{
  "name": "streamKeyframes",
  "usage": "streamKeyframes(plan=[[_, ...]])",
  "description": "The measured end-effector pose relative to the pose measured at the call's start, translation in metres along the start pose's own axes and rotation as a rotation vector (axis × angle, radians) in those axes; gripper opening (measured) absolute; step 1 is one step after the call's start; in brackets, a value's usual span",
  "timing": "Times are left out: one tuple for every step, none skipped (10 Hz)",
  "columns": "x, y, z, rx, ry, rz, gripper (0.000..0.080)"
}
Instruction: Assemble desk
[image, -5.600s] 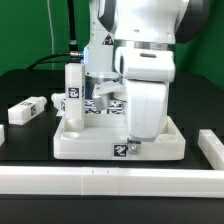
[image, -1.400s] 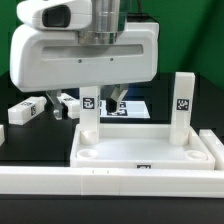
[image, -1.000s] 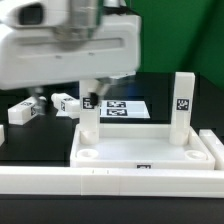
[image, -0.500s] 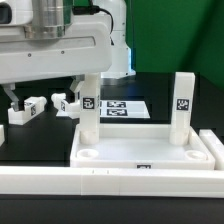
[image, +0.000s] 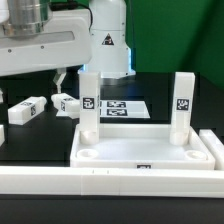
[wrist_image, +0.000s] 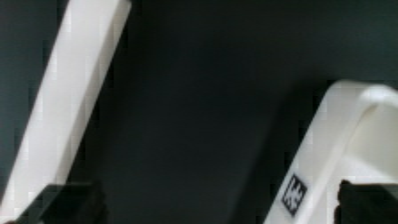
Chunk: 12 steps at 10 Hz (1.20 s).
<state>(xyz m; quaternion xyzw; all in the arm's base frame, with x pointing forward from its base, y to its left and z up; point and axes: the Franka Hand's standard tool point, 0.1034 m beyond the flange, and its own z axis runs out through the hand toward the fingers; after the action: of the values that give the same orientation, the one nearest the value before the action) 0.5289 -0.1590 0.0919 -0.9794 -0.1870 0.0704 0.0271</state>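
Observation:
The white desk slab (image: 140, 150) lies behind the front rail. Two legs stand upright in its far corner sockets, one on the exterior view's left (image: 89, 108) and one on the right (image: 183, 100). Two loose tagged legs (image: 27, 110) (image: 68, 103) lie on the black table left of the slab. My gripper (image: 30, 85) hangs open above those loose legs with nothing in it; one grey finger (image: 60, 78) shows. In the wrist view the gripper (wrist_image: 214, 215) is open over dark table, and a white tagged leg (wrist_image: 338, 140) lies close to one fingertip (wrist_image: 365, 205).
A long low white rail (image: 110, 182) runs along the front, and another rail piece (image: 214, 145) sits at the slab's right. The marker board (image: 122, 108) lies behind the slab. A long white strip (wrist_image: 71, 100) crosses the wrist view. The robot base (image: 110, 40) stands at the back.
My hand has swung from above the slab's right side toward the exterior view's left and risen a little. It opened. The slab and upright legs have moved.

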Motion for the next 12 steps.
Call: streamKeyframes(plan=[[-0.007,-0.004,0.003,0.007,-0.008,0.005,0.0649],[-0.006,-0.004,0.003,0.007,-0.008,0.004,0.0649],[-0.006,-0.004,0.003,0.007,-0.008,0.004,0.0649],[-0.006,-0.004,0.004,0.008,-0.009,0.004,0.0649],[-0.008,-0.004,0.006,0.007,-0.009,0.002,0.0649],[-0.019,-0.008,0.014,0.009,-0.012,0.006,0.0649],[-0.03,-0.015,0.017,0.01,-0.01,0.01,0.0649],[-0.038,-0.024,0.016,-0.001,0.008,0.002,0.0649],[-0.041,-0.034,0.012,-0.028,0.048,-0.019,0.0649],[-0.052,-0.048,0.021,-0.025,0.046,-0.022,0.0649],[-0.05,-0.049,0.023,-0.018,0.036,-0.015,0.0649],[-0.05,-0.049,0.022,-0.019,0.038,-0.018,0.0649]])
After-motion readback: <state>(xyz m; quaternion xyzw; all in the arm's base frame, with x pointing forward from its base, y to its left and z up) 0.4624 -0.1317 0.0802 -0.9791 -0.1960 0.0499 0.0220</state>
